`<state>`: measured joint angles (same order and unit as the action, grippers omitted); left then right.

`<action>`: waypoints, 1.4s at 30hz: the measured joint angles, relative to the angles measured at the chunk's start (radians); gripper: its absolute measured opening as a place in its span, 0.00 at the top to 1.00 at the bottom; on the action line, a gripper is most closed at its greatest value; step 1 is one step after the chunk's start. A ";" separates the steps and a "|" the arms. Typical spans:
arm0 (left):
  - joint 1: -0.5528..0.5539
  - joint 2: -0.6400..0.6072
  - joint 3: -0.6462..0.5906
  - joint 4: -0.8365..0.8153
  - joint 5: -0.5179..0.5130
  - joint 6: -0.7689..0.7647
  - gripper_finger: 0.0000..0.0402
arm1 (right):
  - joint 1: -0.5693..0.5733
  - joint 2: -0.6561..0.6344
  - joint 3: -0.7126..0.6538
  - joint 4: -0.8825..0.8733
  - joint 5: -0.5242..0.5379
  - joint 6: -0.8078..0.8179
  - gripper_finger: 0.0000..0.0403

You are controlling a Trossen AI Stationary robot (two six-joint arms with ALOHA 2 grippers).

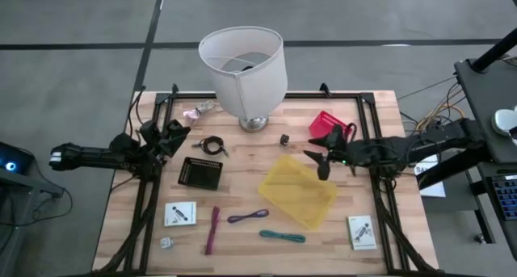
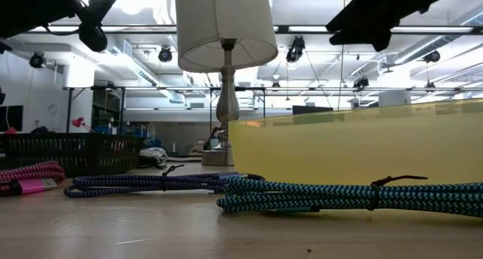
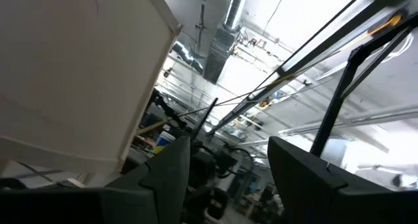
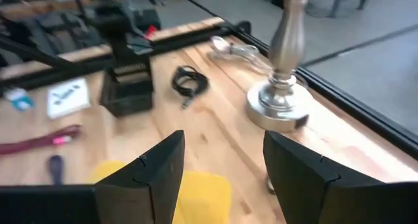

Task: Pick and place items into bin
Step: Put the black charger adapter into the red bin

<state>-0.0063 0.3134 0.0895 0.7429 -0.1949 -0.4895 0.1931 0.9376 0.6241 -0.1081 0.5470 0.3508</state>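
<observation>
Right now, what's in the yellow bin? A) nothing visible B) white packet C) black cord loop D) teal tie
A: in the high view the yellow bin looks empty; the teal tie, black cord loop and white packets all lie on the table outside it.

grey tiled floor (image 1: 73, 35) surrounds the wooden table (image 1: 242, 253); ceiling lights (image 2: 165, 54) and ducts (image 3: 225, 28) hang overhead.

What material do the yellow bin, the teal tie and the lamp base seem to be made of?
Yellow bin: probably thin translucent plastic, since light passes through its wall in the low view.
Teal tie: looks like braided fabric cord, with a woven two-tone pattern.
Lamp base: seemingly metal, with a smooth, shiny silver finish.
</observation>
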 joint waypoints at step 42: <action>0.000 -0.009 -0.018 0.008 -0.014 0.025 0.53 | -0.430 0.541 0.149 -0.005 -0.346 -0.117 0.28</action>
<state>-0.0063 0.3042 0.0712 0.7510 -0.2092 -0.4641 -0.2371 1.4782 0.7726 -0.1129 0.2013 0.2339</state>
